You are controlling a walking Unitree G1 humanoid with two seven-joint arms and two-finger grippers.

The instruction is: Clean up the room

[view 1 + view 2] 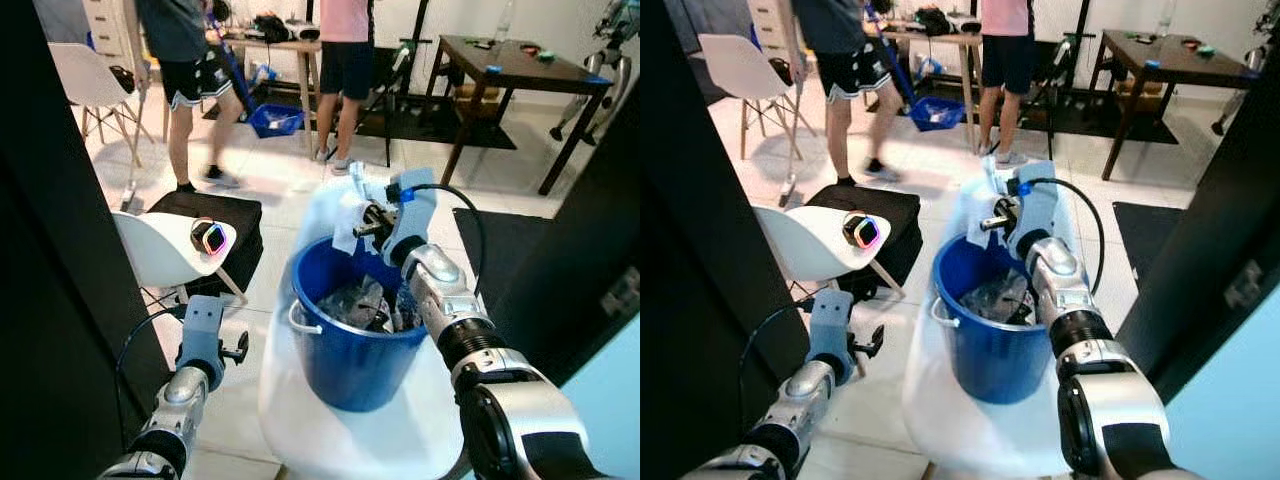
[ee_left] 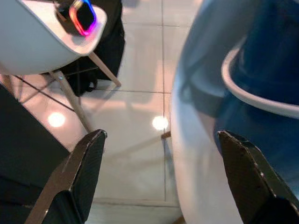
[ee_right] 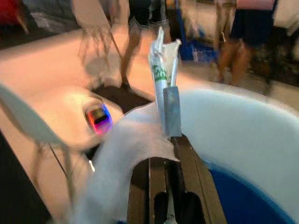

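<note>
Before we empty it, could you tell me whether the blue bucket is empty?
Not empty: the bucket stands upright with crumpled trash inside.

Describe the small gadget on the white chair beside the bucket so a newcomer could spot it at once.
Start at the blue bucket on the white chair in front of the robot, then look to the robot's left at the second white chair. On its seat lies a small dark gadget, the one thing there, rimmed with glowing pink and blue light.
</note>
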